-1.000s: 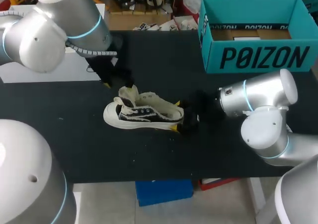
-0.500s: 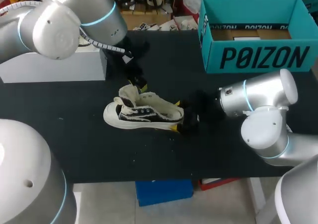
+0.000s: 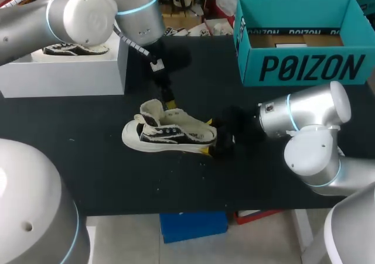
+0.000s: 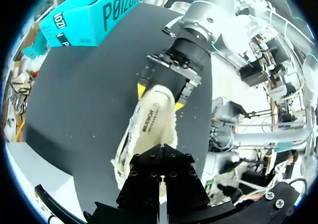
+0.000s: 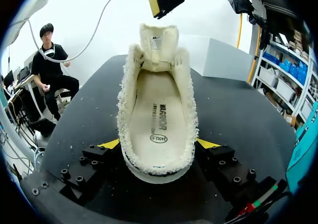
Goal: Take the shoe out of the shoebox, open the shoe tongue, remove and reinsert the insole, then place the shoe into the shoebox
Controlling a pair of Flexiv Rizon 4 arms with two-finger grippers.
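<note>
Looking down on a black table (image 3: 88, 176) filling most of the head view. Noting my left arm (image 3: 82, 12) hanging over it from the far left and my right arm (image 3: 310, 115) lying low over it from the right. Finding an open white box (image 3: 64, 79) sitting at the table's far left, and the teal shoebox (image 3: 304, 68) standing open and upright at the far right, well apart from everything else. Seeing the shoe (image 3: 170, 134) lying outside the box near the middle of the table, resting on its sole, toe pointing left and heel pointing right. Spotting a second shoe (image 3: 70, 49) lying inside the white box. Clamping the first shoe's heel with the right gripper (image 5: 158, 152), one yellow-tipped finger (image 5: 110, 144) pressing against each side of the sole. Hovering the left gripper (image 3: 169, 103) just above the shoe's front and slightly to its far side, touching nothing, its two fingers (image 4: 144, 174) lying pressed together with only a thin slit between them and pinching nothing. Making out the insole (image 5: 156, 114) lying flat inside the fleecy lining, and the tongue (image 5: 159, 42) standing upright beyond it, just beneath the left gripper.
</note>
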